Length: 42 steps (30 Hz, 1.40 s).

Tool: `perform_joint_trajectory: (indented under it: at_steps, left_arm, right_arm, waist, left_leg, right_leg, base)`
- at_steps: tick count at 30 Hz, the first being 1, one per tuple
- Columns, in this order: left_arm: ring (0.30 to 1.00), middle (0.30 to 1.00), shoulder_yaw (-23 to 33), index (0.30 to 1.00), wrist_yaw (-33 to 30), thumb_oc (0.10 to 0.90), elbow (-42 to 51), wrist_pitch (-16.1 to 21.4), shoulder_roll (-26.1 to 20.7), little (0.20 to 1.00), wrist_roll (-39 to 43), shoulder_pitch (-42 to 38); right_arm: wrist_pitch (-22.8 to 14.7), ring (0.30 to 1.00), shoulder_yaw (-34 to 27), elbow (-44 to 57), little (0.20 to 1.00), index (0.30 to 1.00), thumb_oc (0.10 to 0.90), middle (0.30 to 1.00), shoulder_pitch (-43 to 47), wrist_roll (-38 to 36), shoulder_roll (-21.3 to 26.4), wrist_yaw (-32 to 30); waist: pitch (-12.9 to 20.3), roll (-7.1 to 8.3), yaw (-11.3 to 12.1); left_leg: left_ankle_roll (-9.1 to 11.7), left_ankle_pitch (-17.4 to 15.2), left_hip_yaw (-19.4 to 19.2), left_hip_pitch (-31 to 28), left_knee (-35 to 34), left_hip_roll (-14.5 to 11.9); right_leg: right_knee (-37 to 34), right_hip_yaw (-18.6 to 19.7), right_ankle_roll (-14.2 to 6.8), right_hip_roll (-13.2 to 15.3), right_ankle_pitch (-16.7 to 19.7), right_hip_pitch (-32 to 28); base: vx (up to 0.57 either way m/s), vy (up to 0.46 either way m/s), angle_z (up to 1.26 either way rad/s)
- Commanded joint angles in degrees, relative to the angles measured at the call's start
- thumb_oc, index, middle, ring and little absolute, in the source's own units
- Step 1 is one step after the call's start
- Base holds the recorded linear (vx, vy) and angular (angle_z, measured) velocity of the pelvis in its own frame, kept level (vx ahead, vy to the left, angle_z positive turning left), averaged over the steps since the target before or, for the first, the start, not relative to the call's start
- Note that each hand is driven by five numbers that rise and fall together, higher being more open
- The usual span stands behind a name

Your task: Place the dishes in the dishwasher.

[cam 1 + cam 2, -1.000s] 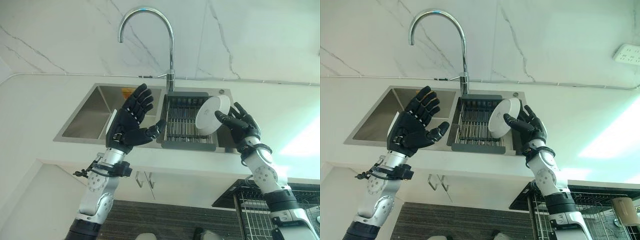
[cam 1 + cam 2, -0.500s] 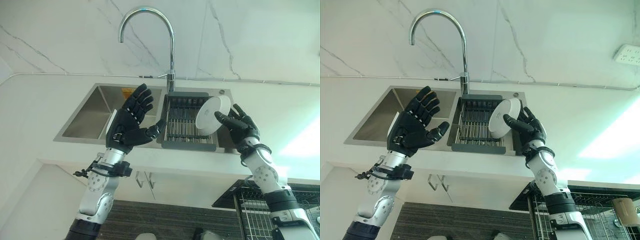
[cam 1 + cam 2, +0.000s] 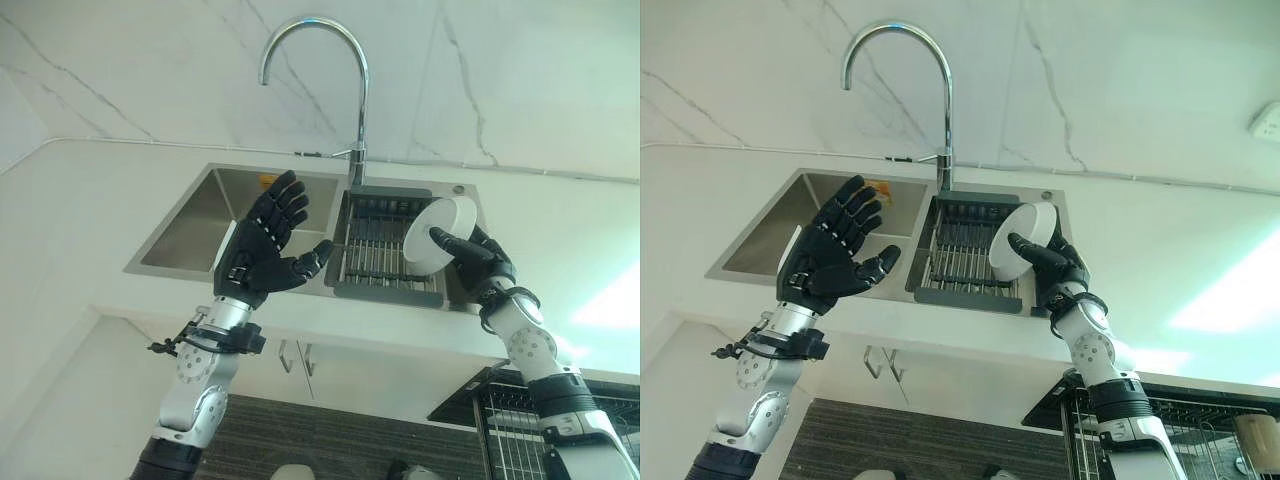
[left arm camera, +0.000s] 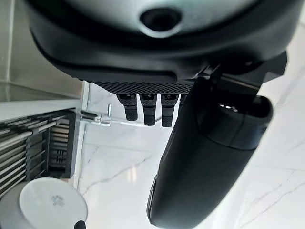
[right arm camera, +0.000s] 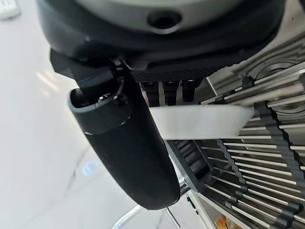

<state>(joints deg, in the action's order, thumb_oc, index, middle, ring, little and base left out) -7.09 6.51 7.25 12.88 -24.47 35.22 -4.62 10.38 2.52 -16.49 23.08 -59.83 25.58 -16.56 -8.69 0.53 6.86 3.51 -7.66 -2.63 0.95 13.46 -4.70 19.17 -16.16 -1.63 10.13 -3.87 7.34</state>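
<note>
Right now my right hand (image 3: pixel 478 258) is open around a small white bowl (image 3: pixel 438 231), thumb across its face and fingers behind its rim, as it stands on edge in the right side of the dark drying rack (image 3: pixel 390 258) that sits in the sink (image 3: pixel 190 225). In the right wrist view the bowl's white rim (image 5: pixel 200 121) runs between my thumb and fingertips, with the rack's bars just past it. Compared with a second ago, my right thumb has moved further across the bowl's face; the whole scene has slid a little across both eye views, which I read as my head moving rather than the bowl. So I judge the bowl is still resting in the rack, not yet travelling toward the dishwasher. My left hand (image 3: pixel 262 251) hovers over the divider between the sink basin and the rack, fingers spread wide and holding nothing. Outward from there, the tall curved faucet (image 3: pixel 330 80) rises behind the rack, near the bowl's upper edge, so lifting straight up and back risks a knock. The white counter (image 3: pixel 80 210) lies open to both sides, and its front edge runs beneath my wrists. Below and to my right, the wire dishwasher rack (image 3: pixel 1180 425) is pulled out, with open air between it and the counter edge. A path outward and down to the right looks clearest.
</note>
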Motion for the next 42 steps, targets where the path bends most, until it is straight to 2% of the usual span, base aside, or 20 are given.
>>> perform_joint_trajectory:
  at_steps: [1, 9, 10, 11, 15, 20, 24, 28, 35, 39, 41, 42]
  left_arm:
    - [0.9, 0.9, -0.01, 0.9, -0.75, 0.8, 5.32, 4.58, -4.12, 0.9, -0.23, -4.98]
    - [0.9, 0.9, -0.25, 0.9, -1.05, 0.8, 5.42, 4.45, -4.53, 0.9, 0.19, -4.99]
    - [0.9, 0.9, -0.49, 0.9, -1.23, 0.8, 5.23, 4.53, -4.49, 0.9, 0.29, -5.05]
    - [0.9, 0.9, -0.49, 0.9, -1.17, 0.8, 5.11, 4.62, -4.48, 0.9, 0.34, -5.04]
    - [0.9, 0.9, -1.08, 0.9, -1.76, 0.8, 5.0, 4.8, -4.62, 0.9, 0.75, -5.28]
    - [0.9, 0.9, -1.7, 0.9, -2.03, 0.8, 4.73, 5.23, -4.86, 0.9, 1.07, -5.51]
    - [0.9, 0.9, -1.9, 0.9, -2.22, 0.8, 4.99, 5.19, -4.82, 0.9, 1.22, -5.8]
    - [0.9, 0.9, -1.49, 0.9, -1.83, 0.8, 5.36, 5.58, -4.63, 0.9, 1.05, -5.11]
    - [0.9, 0.9, 0.4, 0.9, 0.07, 0.8, 7.51, 6.97, -3.9, 0.9, -2.05, -2.65]
    - [0.9, 0.9, 0.36, 0.9, 2.99, 0.8, 9.18, 7.61, -2.93, 0.9, -3.25, -1.11]
    - [0.9, 0.9, -0.29, 0.9, 4.66, 0.8, 11.31, 7.65, -2.44, 0.9, -3.77, -0.6]
    - [0.9, 0.9, -0.29, 0.9, 4.66, 0.8, 11.31, 7.65, -2.44, 0.9, -3.77, -0.6]
  right_arm:
    - [-4.42, 0.9, -2.4, 0.81, 0.9, 0.9, 0.8, 0.9, 9.99, -2.58, 2.38, 1.77]
    - [-4.34, 0.9, -1.86, -1.61, 0.9, 0.9, 0.8, 0.9, 12.16, -3.58, 3.08, 1.5]
    - [-5.42, 0.34, -2.08, -2.99, 0.34, 0.34, 0.427, 0.34, 12.88, -3.68, 3.33, 0.1]
    - [-5.85, 0.3, -2.22, -3.42, 0.3, 0.3, 0.4, 0.3, 13.15, -3.65, 3.39, -0.42]
    - [-8.06, 0.3, -2.92, -6.43, 0.3, 0.3, 0.4, 0.3, 14.9, -2.95, 3.6, -2.63]
    - [-7.54, 0.3, -3.33, -9.34, 0.3, 0.3, 0.4, 0.3, 15.91, -2.49, 4.47, -5.4]
    - [-9.27, 0.3, -3.36, -10.59, 0.3, 0.3, 0.4, 0.3, 16.03, -1.74, 4.4, -4.75]
    - [-10.14, 0.3, -3.18, -7.41, 0.3, 0.3, 0.4, 0.3, 14.58, 0.15, 3.75, -2.38]
    - [-14.82, 0.3, -5.08, 11.46, 0.3, 0.3, 0.4, 0.3, 5.55, 5.84, 1.21, -1.56]
    - [-19.77, 0.3, -7.57, 25.54, 0.3, 0.3, 0.4, 0.3, -3.6, 7.28, -3.58, 1.43]
    - [-24.3, 0.3, -7.52, 31.63, 0.3, 0.3, 0.4, 0.3, -6.25, 9.62, -5.22, 2.47]
    - [-24.3, 0.3, -7.52, 31.63, 0.3, 0.3, 0.4, 0.3, -6.25, 9.62, -5.22, 2.47]
  waist:
    - [3.32, 1.82, -0.12]
    - [3.58, 1.67, 0.56]
    - [3.62, 1.61, 0.73]
    - [3.63, 1.58, 0.78]
    - [3.7, 1.36, 1.29]
    - [3.69, 1.32, 1.52]
    - [3.6, 1.28, 1.68]
    - [3.35, 1.27, 1.45]
    - [2.25, 1.51, -1.29]
    - [0.6, 1.82, -3.87]
    - [-0.86, 1.87, -4.69]
    - [-0.86, 1.87, -4.69]
  left_leg:
    - [-2.29, -5.73, -2.16, -0.46, 3.73, 0.67]
    - [-2.09, -5.45, -1.92, -0.32, 3.73, 0.61]
    - [-2.03, -5.37, -1.89, -0.34, 3.73, 0.58]
    - [-2.01, -5.38, -1.88, -0.34, 3.73, 0.57]
    - [-1.94, -5.35, -1.51, -0.2, 3.73, 0.68]
    - [-2.03, -5.42, -1.38, -0.16, 3.73, 0.93]
    - [-2.24, -5.48, -1.29, -0.07, 3.73, 1.27]
    - [-2.71, -5.65, -0.98, -0.03, 3.73, 2.04]
    - [-4.11, -6.22, -2.07, 0.46, 3.73, 3.47]
    - [-5.08, -6.82, -2.34, 1.06, 3.73, 4.73]
    - [-5.6, -6.96, -2.33, 2.3, 3.73, 5.6]
    - [-5.6, -6.96, -2.33, 2.3, 3.73, 5.6]
  right_leg:
    - [-1.98, 1.79, -4.43, 1.34, -4.08, -6.42]
    - [-1.98, 1.14, -4.29, 1.49, -4.34, -6.8]
    - [-1.98, 1.0, -4.25, 1.52, -4.39, -6.95]
    - [-1.98, 0.98, -4.24, 1.52, -4.41, -6.97]
    - [-1.98, 0.81, -4.19, 1.51, -4.57, -7.01]
    - [-1.98, 0.9, -4.26, 1.58, -4.52, -6.89]
    - [-1.98, 1.08, -4.49, 1.73, -4.3, -6.57]
    - [-1.98, 1.89, -5.03, 1.98, -3.64, -5.89]
    - [-1.98, 4.74, -7.42, 3.43, -0.53, -2.39]
    - [-1.98, 7.51, -8.93, 5.43, 3.44, 1.5]
    - [-1.98, 8.35, -9.62, 6.46, 5.51, 4.27]
    - [-1.98, 8.35, -9.62, 6.46, 5.51, 4.27]
  base:
    - [0.0, 0.0, 0.0]
    - [0.0, 0.001, 0.0]
    - [0.0, 0.011, 0.03]
    - [-0.01, 0.015, 0.06]
    - [-0.02, 0.025, 0.1]
    - [-0.03, 0.033, 0.02]
    - [-0.07, 0.073, 0.01]
    - [-0.07, 0.094, -0.03]
    - [-0.07, 0.118, -0.21]
    - [-0.06, 0.137, -0.26]
    - [-0.12, 0.123, -0.35]
    - [-0.16, 0.087, -0.56]
